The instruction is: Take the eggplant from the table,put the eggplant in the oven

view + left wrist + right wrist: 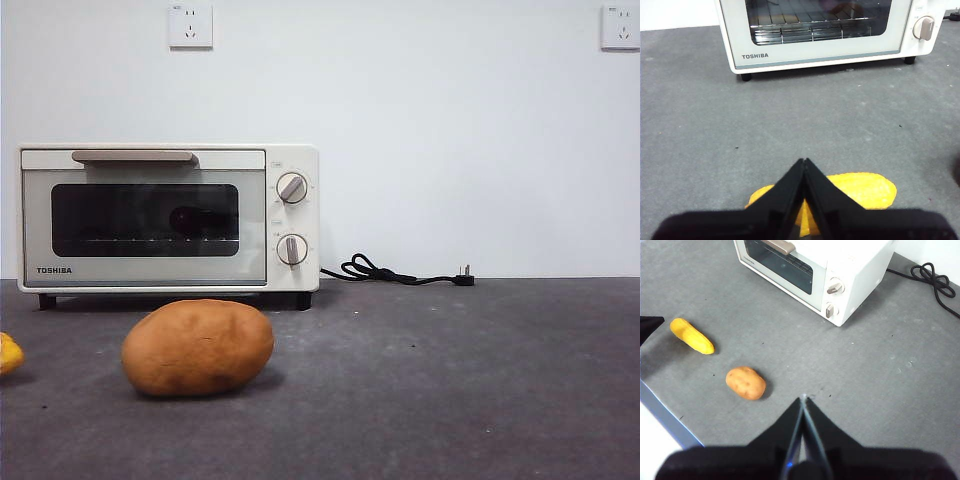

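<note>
The cream-white oven [168, 217] stands at the back left of the table [450, 380] with its door closed; it also shows in both wrist views [825, 47] [850, 270]. No eggplant lies on the table in any view. A dark rounded shape [190, 220] sits behind the oven's glass, and I cannot tell what it is. My left gripper [804, 161] is shut and empty, hovering over a yellow vegetable [865, 189]. My right gripper [803, 398] is shut and empty, high above the table to the right of the potato. Neither arm shows in the front view.
A brown potato [198, 347] [745, 383] lies in front of the oven. The yellow vegetable [691, 336] [8, 352] lies to its left near the table's left side. A black power cable with plug [395, 272] [935, 280] trails right of the oven.
</note>
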You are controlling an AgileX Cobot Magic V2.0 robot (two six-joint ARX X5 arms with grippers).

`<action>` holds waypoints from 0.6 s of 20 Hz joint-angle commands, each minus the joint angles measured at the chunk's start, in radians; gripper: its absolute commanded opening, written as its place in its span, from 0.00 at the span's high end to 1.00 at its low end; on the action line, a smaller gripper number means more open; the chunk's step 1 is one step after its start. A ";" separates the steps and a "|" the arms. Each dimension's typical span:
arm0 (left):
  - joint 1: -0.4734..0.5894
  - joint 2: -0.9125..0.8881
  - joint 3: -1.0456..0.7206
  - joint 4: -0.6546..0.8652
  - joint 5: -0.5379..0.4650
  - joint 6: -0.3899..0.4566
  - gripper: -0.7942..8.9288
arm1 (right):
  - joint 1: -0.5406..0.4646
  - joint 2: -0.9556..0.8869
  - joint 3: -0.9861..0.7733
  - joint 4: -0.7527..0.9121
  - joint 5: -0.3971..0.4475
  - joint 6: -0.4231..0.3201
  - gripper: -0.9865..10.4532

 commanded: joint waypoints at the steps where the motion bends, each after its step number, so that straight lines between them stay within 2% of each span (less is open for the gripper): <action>1: -0.002 0.001 -0.006 0.004 -0.003 -0.011 0.92 | 0.001 0.003 -0.006 -0.021 0.001 0.011 0.91; 3: -0.002 0.001 -0.006 0.004 -0.003 -0.011 0.92 | 0.001 0.003 -0.006 -0.021 0.003 0.000 0.91; 5: -0.002 0.001 -0.006 0.004 -0.003 -0.011 0.92 | 0.000 0.003 -0.006 -0.021 0.032 -0.053 0.91; 9: -0.002 0.001 -0.006 0.004 -0.003 -0.011 0.92 | -0.050 -0.045 -0.006 -0.018 0.117 -0.071 0.91; 12: -0.002 0.002 -0.006 0.004 -0.003 -0.011 0.92 | -0.122 -0.133 -0.006 -0.018 0.064 -0.047 0.91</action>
